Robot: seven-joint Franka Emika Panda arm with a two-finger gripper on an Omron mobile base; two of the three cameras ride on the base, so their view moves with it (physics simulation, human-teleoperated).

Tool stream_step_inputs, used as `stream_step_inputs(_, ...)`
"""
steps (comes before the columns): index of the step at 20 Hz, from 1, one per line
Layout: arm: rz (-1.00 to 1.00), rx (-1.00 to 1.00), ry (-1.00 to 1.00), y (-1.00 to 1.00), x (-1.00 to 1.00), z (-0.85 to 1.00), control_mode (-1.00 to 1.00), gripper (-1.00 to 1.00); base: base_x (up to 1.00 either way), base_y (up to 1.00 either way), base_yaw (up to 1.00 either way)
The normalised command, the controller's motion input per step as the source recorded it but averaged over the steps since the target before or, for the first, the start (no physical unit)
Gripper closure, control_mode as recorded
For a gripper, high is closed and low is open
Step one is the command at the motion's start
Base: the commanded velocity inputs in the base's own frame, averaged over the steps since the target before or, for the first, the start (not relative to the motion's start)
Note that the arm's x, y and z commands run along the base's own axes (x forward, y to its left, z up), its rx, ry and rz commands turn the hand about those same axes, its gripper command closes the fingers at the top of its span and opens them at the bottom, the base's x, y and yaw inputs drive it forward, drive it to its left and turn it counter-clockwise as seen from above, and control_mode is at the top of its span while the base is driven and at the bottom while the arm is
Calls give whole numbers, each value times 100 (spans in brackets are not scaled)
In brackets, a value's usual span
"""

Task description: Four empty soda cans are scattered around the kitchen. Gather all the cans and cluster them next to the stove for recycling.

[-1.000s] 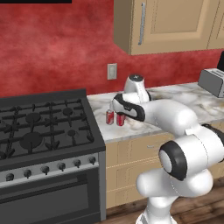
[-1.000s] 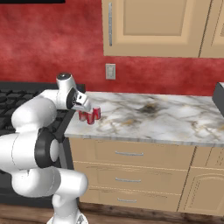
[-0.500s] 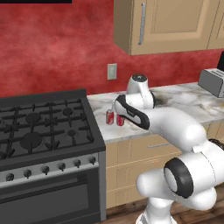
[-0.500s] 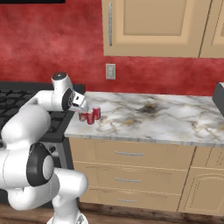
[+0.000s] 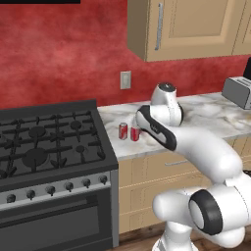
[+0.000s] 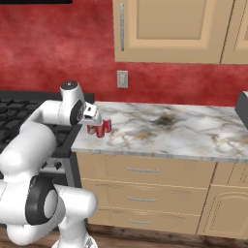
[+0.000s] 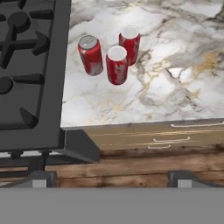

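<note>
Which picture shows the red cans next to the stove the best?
The hand view is best: it looks down on all three red soda cans standing close together on the marble counter beside the stove. The left base view shows only two cans, small. In the right base view the arm partly hides them.

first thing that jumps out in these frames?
Three red soda cans standing upright in a tight cluster on the marble counter, just beside the black stove. The white arm sweeps over that corner, its gripper near the cans with nothing held.
</note>
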Motion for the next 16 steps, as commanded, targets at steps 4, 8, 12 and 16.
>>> stream_step_inputs(4, 13, -1, -3, -12, -36, 4, -100, -100, 0, 0, 0)
stream_step_inputs(8, 2, -9, -5, -2, -22, 1, -100, -100, 0, 0, 0)
stream_step_inputs(12, 0, -8, 0, 0, -3, 0, -100, -100, 0, 0, 0)
stream_step_inputs(16, 0, -2, 0, 1, 0, 0, -100, -100, 0, 0, 0)
